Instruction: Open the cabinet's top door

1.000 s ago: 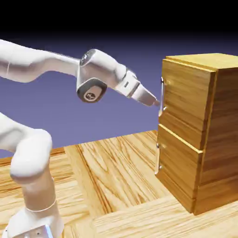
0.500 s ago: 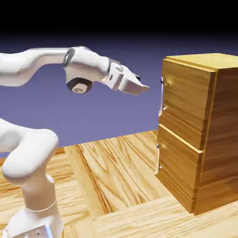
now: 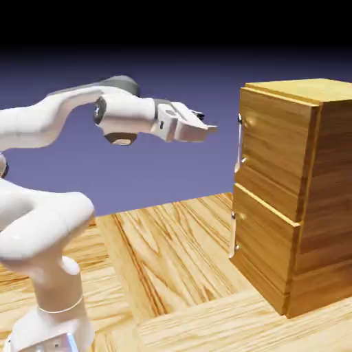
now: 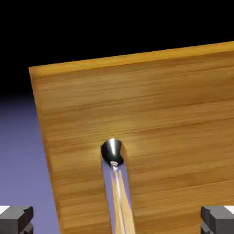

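The cabinet [image 3: 323, 199] of golden-brown wood stands at the exterior view's right. Its top door [image 3: 275, 141] carries a slim vertical silver handle [image 3: 239, 141] on its left edge. My gripper [image 3: 206, 125] hovers level in the air, pointing at the door's upper part, a short gap left of the handle and touching nothing. In the hand view the top door [image 4: 173, 119] fills most of the picture. The handle [image 4: 114, 173] runs down from its rounded upper end. My gripper [image 4: 117, 221] is open, with its grey fingertips [image 4: 16, 219] wide apart on either side of the handle.
Below the top door sits the like lower door [image 3: 265, 244] with its own small handle [image 3: 234, 237]. The cabinet stands on a wood-grain table [image 3: 172, 261]. My arm's white base and elbow [image 3: 48, 254] rise at the lower left.
The gripper has drawn back from the handle, moving left and a little upward, and the hand has levelled out. The jaws stayed open and the door has not moved.
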